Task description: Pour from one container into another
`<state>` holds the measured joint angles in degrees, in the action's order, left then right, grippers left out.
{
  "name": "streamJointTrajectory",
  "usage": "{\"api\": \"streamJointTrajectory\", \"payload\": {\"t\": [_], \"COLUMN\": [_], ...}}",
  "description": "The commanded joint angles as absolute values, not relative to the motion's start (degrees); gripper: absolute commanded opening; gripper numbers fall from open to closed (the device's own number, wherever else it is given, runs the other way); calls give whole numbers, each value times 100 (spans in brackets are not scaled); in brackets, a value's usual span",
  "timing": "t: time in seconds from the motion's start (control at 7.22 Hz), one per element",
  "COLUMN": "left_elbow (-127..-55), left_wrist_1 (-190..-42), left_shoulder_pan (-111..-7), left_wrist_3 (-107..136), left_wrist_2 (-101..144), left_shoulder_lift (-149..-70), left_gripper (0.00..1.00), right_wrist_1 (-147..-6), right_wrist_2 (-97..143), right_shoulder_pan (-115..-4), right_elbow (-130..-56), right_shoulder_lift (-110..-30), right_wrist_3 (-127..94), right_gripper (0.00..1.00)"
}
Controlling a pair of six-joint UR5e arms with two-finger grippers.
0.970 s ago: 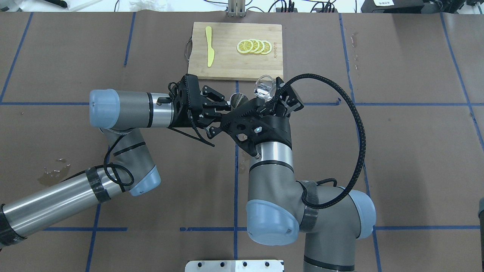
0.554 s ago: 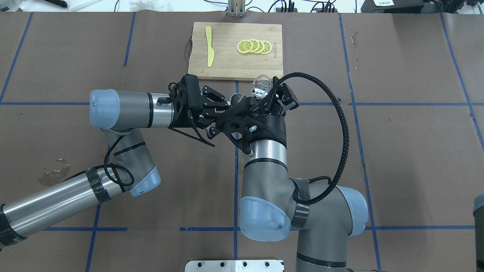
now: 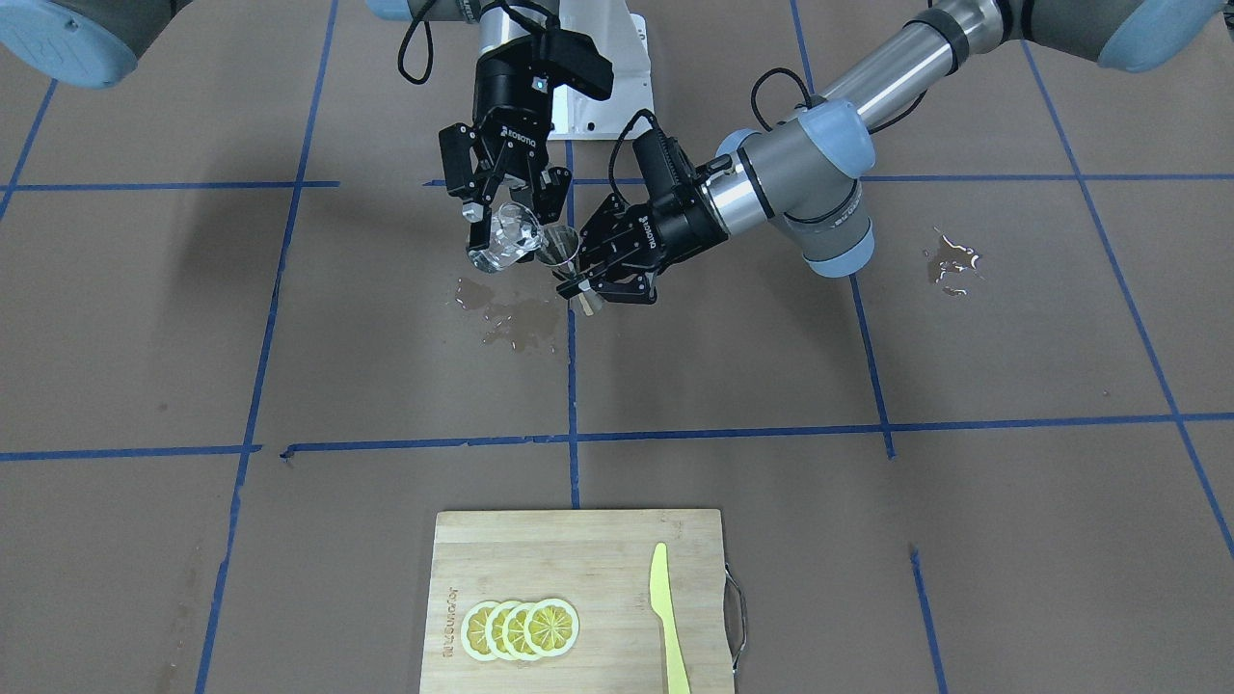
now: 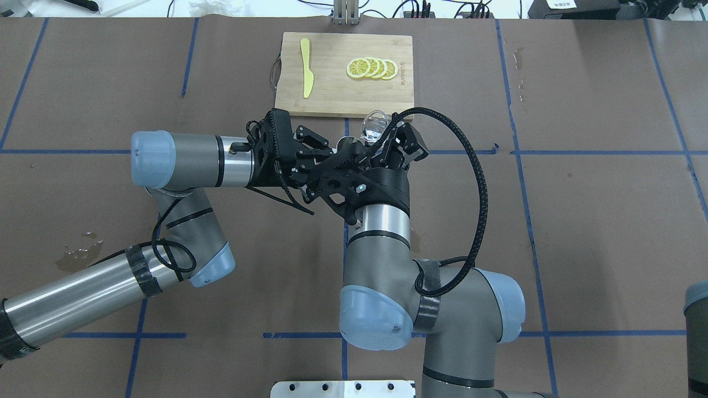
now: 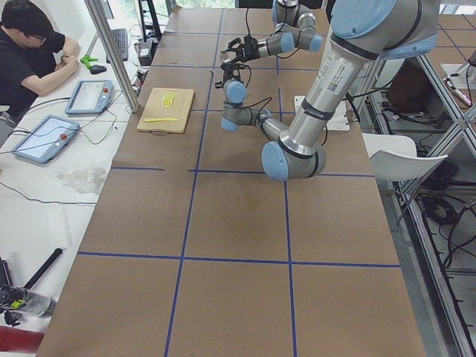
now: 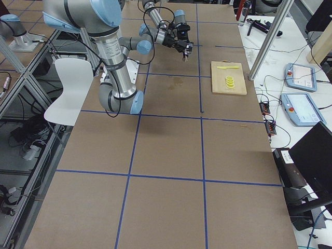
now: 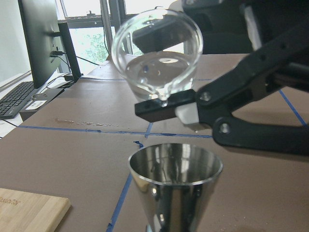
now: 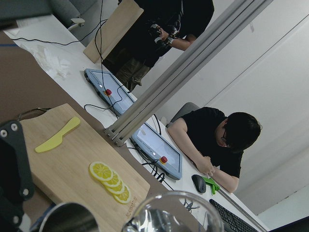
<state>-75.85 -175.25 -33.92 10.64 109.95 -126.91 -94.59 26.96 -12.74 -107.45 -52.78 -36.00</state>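
Note:
A clear glass cup [image 3: 501, 243] with a little water hangs tilted in the air, my right gripper [image 3: 511, 217] shut on it. Its spout points down over a steel conical cup [image 3: 560, 245], which my left gripper [image 3: 578, 280] is shut on from the side. In the left wrist view the glass cup [image 7: 157, 53] sits just above and behind the steel cup's open rim [image 7: 175, 164], not touching it. Overhead, the glass cup [image 4: 375, 124] is right next to the steel cup [image 4: 345, 145], with both grippers crowded together mid-table.
A wooden cutting board [image 4: 332, 99] lies beyond the grippers with lemon slices [image 4: 371, 68] and a yellow knife [image 4: 306, 66]. Wet patches [image 3: 509, 323] mark the brown paper under the cups, with another wet patch [image 3: 950, 255] to one side. An operator [image 5: 30, 52] sits at the far desk.
My right arm has swung left, carrying the tilted glass cup closer to the steel cup. The left arm and the steel cup have stayed put.

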Motion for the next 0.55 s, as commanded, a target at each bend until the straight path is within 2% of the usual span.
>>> {"api": "streamJointTrajectory", "payload": {"t": [0.0, 0.42], "left_elbow": [-7585, -7585], "left_wrist_1": [-17525, -17525], "left_shoulder_pan": [-3393, -3393], "left_wrist_3": [1063, 1063], "left_wrist_2": [10995, 10995], "left_shoulder_lift": [-12691, -12691], "left_gripper": [0, 0], "right_wrist_1": [-9544, -9930], "right_wrist_2": [2689, 2663], "right_shoulder_pan": [-1274, -1274], "right_elbow": [-10749, -10758], "right_shoulder_lift": [-5273, -5099], "right_wrist_3": [-3428, -3076], "right_gripper": [0, 0]}}
